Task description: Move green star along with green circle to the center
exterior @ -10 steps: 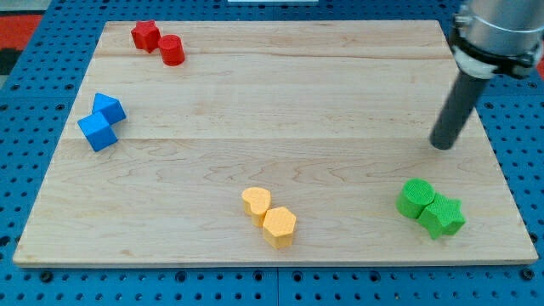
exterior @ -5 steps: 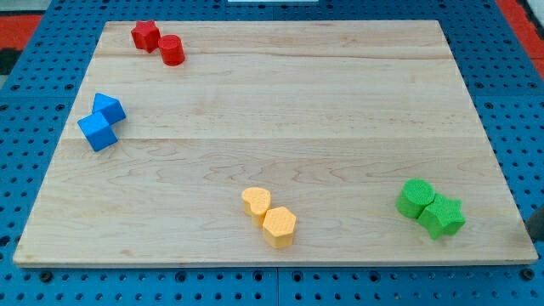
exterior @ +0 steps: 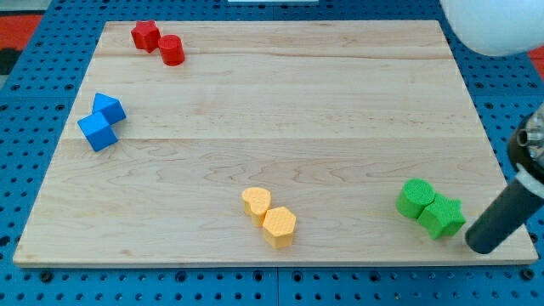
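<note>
Fingers: none, plain rod; my tip (exterior: 481, 247) now lower right, just beside green star (exterior: 443, 218), relocated from upper right; green circle (exterior: 416, 197) touching star; lined up for centre push.

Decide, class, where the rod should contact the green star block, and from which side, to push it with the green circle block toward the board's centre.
Press on the green star block's lower-right face, coming from the view's bottom right. The green circle block touches the star's upper-left side, so a push up-left likely drives both together toward the centre. My tip already sits just right of and below the star, apart from it.
</note>
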